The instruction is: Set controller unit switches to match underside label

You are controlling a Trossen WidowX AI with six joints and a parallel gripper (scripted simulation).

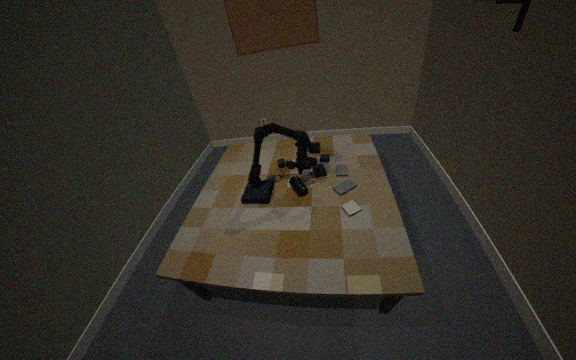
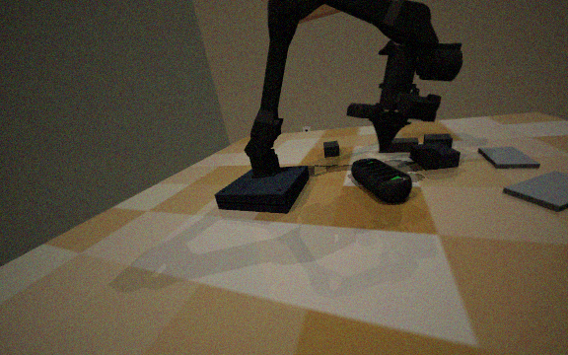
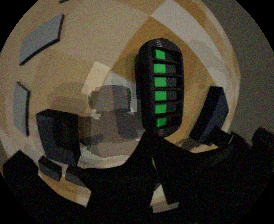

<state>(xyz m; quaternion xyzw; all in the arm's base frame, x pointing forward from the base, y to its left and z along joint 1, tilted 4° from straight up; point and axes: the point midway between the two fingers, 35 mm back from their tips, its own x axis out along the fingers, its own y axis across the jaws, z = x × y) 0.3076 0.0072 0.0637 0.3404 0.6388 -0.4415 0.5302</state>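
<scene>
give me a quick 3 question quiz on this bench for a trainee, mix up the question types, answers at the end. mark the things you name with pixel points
1. True or false: the controller unit (image 1: 298, 186) (image 2: 382, 180) (image 3: 161, 87) sits with its rocker switches facing up.
2. Multiple choice: the gripper (image 1: 301, 171) (image 2: 385, 149) (image 3: 148, 133) is
a) wide open
b) shut on the controller unit
c) shut, holding nothing
3. Fill in the blank: the ends of the switches that show bright in the wrist view are coloured ____.

Key: 1. true; 2. c; 3. green
</scene>
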